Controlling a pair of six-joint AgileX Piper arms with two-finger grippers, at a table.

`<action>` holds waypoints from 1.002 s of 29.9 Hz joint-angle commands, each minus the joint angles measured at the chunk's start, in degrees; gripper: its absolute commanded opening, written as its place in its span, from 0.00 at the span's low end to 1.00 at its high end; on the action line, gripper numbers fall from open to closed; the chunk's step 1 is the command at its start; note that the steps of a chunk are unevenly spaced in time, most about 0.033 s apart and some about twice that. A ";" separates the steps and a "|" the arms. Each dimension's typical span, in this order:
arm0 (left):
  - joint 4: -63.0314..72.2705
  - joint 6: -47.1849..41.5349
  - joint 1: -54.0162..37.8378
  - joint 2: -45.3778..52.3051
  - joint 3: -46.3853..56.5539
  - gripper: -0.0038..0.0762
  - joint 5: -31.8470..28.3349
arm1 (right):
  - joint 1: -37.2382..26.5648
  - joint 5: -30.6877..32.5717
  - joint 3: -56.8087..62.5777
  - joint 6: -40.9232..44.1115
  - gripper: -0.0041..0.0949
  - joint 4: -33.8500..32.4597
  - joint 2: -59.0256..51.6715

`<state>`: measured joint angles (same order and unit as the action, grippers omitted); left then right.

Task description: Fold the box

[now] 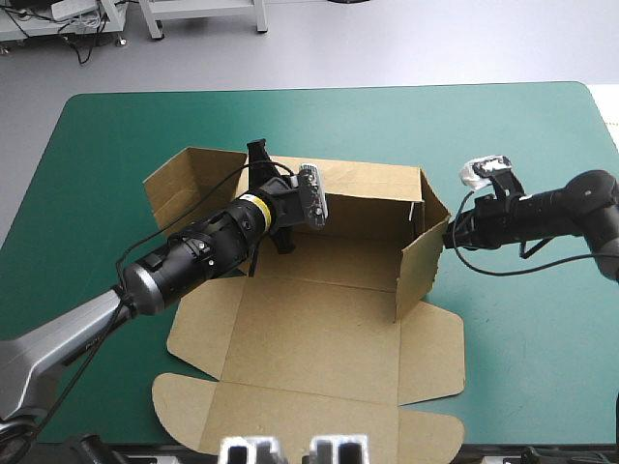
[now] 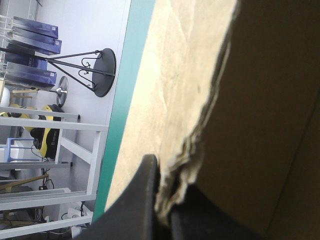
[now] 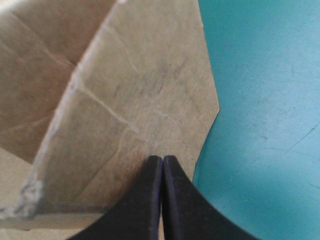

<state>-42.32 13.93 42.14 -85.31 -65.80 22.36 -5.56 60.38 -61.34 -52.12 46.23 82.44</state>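
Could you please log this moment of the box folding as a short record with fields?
Box: brown, partly folded, on the teal-green cover
Raised: back wall, right wall
Flat: near flaps
Left gripper: shut on an edge of the board
Right gripper: shut, tips at the right wall's outer face

The box (image 1: 309, 333) is plain brown, its creases paler; the table cover (image 1: 97, 145) is teal-green; the fingers (image 3: 145, 200) are black; the left arm's band (image 1: 254, 205) looks yellow.
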 commanded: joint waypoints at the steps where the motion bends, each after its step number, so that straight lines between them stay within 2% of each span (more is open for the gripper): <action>1: 1.09 -0.89 0.02 0.93 -1.05 0.04 1.98 | 0.08 -4.47 2.64 -7.14 0.02 7.16 -3.73; 5: 1.09 -0.89 0.02 0.69 -1.05 0.04 2.08 | 0.08 -5.13 6.04 -16.19 0.02 12.68 -4.40; 9: 1.21 -0.89 0.02 0.58 -1.05 0.04 2.21 | 0.08 -5.92 6.72 -18.00 0.07 10.74 -4.40; 14: 1.21 -0.89 0.02 0.48 -1.05 0.04 2.57 | 0.08 -5.02 6.72 -15.19 0.33 7.67 -4.40; 17: 1.21 -0.89 0.02 0.48 -1.05 0.04 2.57 | 0.08 -3.19 6.72 -15.88 0.43 7.43 -4.40; 24: 1.21 -0.89 0.02 0.48 -1.05 0.03 3.35 | 0.08 0.95 6.72 -18.62 0.44 6.43 -4.40; 30: 1.10 -0.89 0.02 0.48 -1.05 0.04 3.49 | 0.08 -1.61 6.72 -21.23 0.47 9.61 -4.40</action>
<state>-42.51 14.05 42.14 -85.74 -66.08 22.70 -5.56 58.93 -53.27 -71.02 51.13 79.88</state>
